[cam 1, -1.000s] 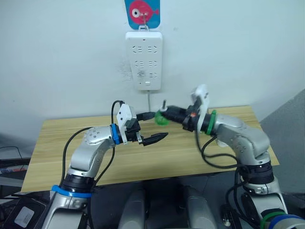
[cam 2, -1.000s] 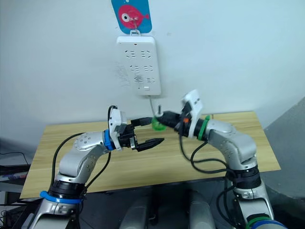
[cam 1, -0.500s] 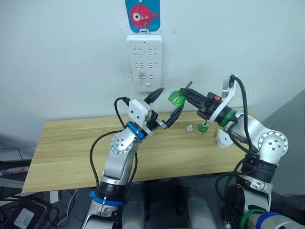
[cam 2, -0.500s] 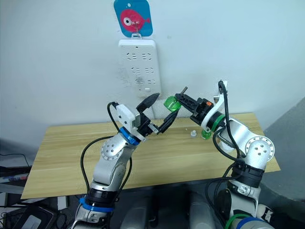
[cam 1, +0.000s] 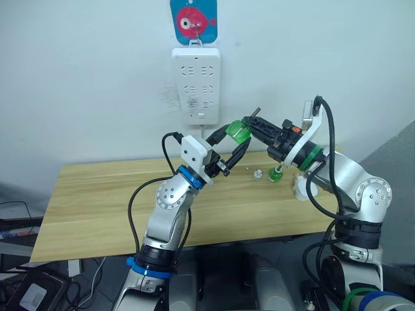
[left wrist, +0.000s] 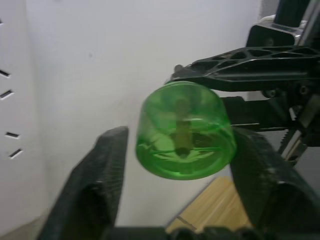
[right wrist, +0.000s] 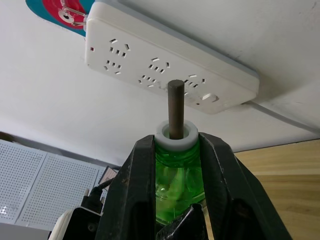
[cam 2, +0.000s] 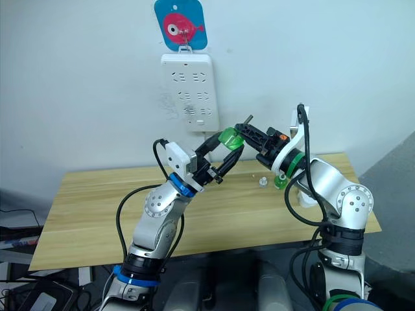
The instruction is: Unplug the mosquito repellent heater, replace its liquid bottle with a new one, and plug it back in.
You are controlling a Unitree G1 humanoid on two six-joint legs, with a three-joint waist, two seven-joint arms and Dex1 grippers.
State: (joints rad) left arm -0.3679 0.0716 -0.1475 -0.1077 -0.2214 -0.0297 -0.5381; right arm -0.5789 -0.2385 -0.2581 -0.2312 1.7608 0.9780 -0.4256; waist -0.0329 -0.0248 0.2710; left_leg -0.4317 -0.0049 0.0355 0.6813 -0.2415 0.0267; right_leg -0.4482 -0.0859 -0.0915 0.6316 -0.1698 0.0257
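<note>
My right gripper [cam 1: 246, 127] is shut on the neck of a green liquid bottle [cam 1: 237, 133], holding it in the air just below the wall power strip [cam 1: 196, 84]. The bottle's white collar and dark wick [right wrist: 175, 109] stick out past the fingers. My left gripper [cam 1: 236, 137] is open, with one finger on each side of the bottle's base [left wrist: 182, 132] and a gap at the left side only. A second green bottle [cam 1: 275, 173] stands on the table by a small white cap [cam 1: 257, 173]. The white mosquito repellent heater [cam 1: 301, 188] lies on the table, partly hidden behind my right arm.
The wooden table [cam 1: 97, 194] stands against a white wall. A pink fish hanger [cam 1: 194, 14] holds the power strip, whose cord [cam 1: 205, 131] drops behind the table. The sockets [right wrist: 152, 65] are unoccupied.
Both arms rose from low over the table. In the last half second my left gripper shifted right, and its fingers now straddle the bottle's base. The right gripper kept its hold.
</note>
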